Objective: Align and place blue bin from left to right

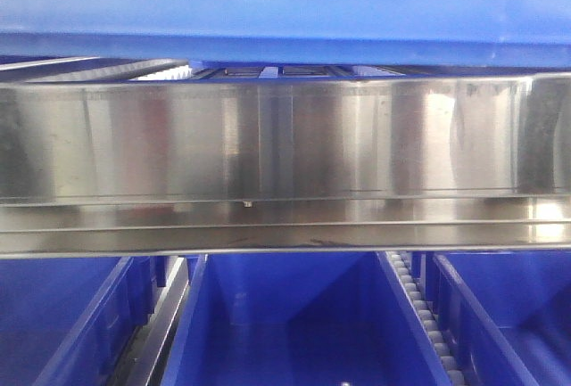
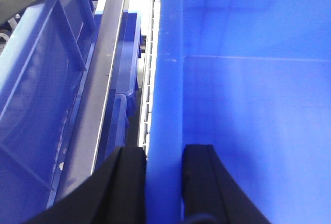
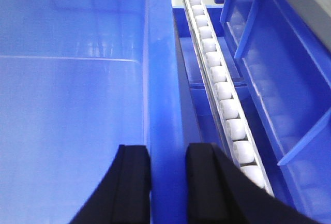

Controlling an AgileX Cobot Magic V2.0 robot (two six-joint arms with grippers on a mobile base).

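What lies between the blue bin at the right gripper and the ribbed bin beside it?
A track of white rollers runs between the blue bin and the ribbed bin, shown in the right wrist view.

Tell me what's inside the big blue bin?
Only bare blue plastic shows inside the blue bin, plus a finger of the left pincer and right pincer, covering what's beneath.

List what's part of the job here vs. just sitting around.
Job: blue bin; left gripper and right gripper, each clamped on a bin wall.
Sitting around: smaller blue bins, roller track, steel rail.
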